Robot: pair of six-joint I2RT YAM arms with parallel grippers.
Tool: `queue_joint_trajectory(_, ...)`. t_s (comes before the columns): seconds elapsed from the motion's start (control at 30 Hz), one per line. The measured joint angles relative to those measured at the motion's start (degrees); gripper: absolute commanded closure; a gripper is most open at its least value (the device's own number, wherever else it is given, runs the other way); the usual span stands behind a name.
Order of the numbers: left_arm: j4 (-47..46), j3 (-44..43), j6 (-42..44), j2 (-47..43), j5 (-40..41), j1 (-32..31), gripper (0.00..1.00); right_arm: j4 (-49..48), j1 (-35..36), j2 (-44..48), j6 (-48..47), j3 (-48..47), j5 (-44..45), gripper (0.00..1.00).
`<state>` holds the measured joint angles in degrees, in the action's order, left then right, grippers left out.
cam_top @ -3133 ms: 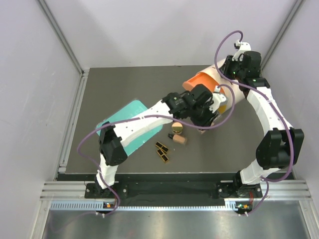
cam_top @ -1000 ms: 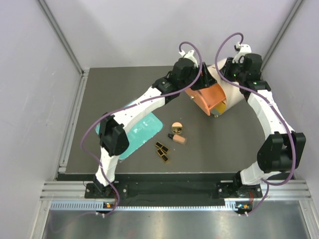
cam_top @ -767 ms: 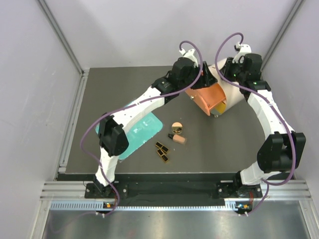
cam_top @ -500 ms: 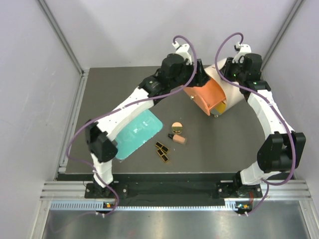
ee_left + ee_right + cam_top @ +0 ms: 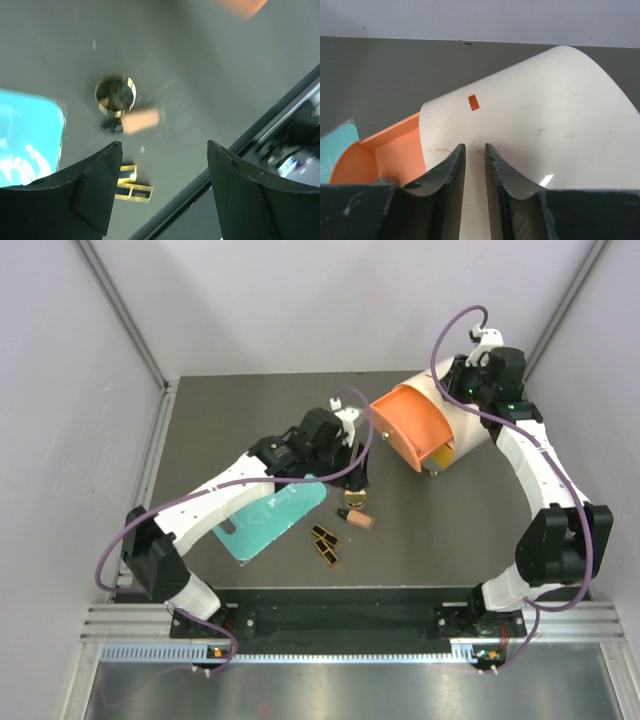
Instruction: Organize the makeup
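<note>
While the left gripper (image 5: 164, 150) hangs with jaws spread, the tube (image 5: 141, 120) lies just ahead, long axis running finger to finger. The compact (image 5: 115, 94) sits beyond.

Tray (image 5: 275, 518): teal, flat, mat L-centre.
Drum (image 5: 462, 425): white, on its side, far R.
Drawer (image 5: 410, 425): orange, sticks out drum's L end.

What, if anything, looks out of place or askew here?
The white drum appears to lie on its side with its orange drawer slid out. The teal tray sits skewed on the table. The tube, compact and palettes lie loose beside it, in neither.
</note>
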<state>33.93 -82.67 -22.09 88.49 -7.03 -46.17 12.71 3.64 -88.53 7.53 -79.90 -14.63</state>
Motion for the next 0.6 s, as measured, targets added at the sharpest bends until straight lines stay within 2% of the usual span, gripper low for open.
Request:
queue_joint_trajectory(0.17,3.67,4.24,2.05,2.84,-2.03,0.0,0.23,-0.15,0.0,-0.11,0.0,-0.02,-0.11,0.76)
queue_joint_trajectory(0.6,5.75,4.15,8.98,17.86,-8.41,-0.07,0.2,-0.33,0.0,-1.01,0.0,-0.81,-0.26,0.76)
